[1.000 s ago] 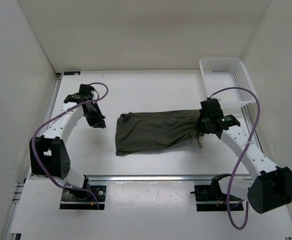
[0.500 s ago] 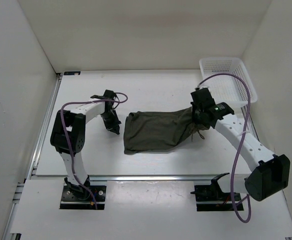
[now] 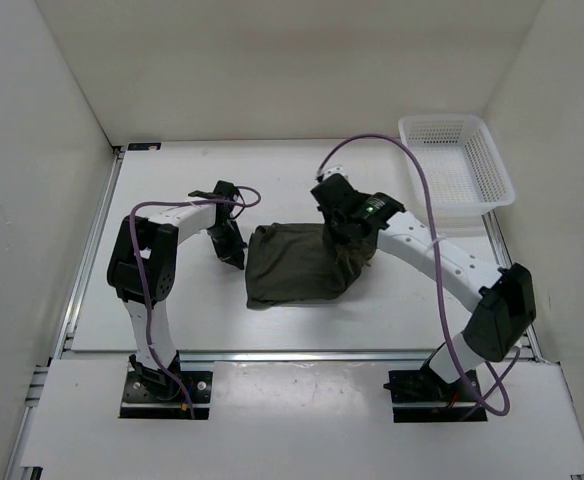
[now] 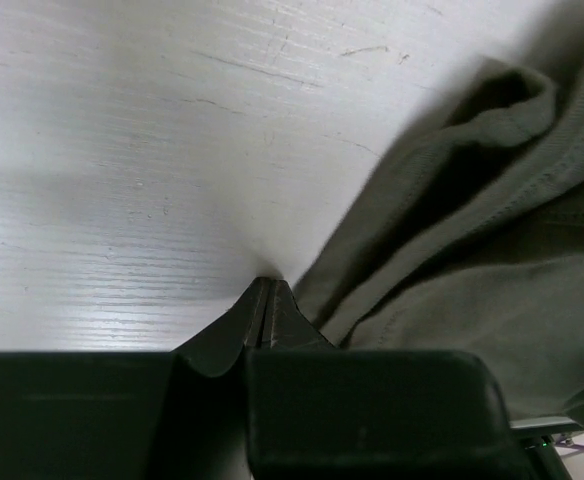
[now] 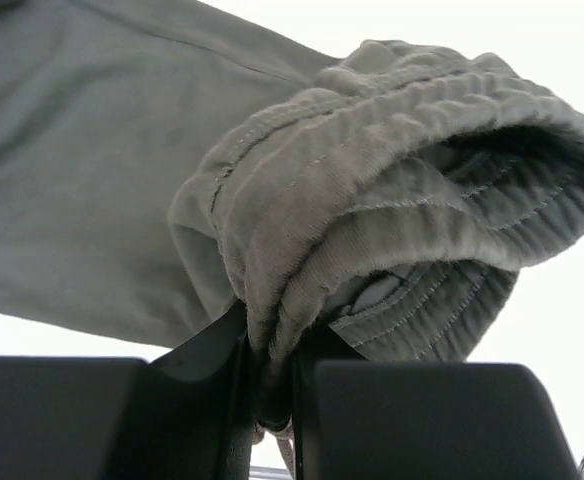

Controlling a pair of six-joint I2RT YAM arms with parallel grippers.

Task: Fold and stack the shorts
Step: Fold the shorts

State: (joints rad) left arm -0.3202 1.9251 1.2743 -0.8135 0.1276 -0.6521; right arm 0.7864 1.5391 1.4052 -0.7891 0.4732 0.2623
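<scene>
The dark olive-green shorts lie on the white table in the middle of the top view, their right end lifted and carried over to the left. My right gripper is shut on the gathered waistband and holds it bunched above the cloth. My left gripper is shut with nothing between its fingers, its tips down on the table just beside the left hem of the shorts.
A white mesh basket stands at the back right of the table. White walls close in the back and both sides. The table's front edge is a metal rail.
My right gripper has carried the waistband from the right end leftward over the shorts, doubling the cloth. My left gripper moved right to the shorts' left hem.
</scene>
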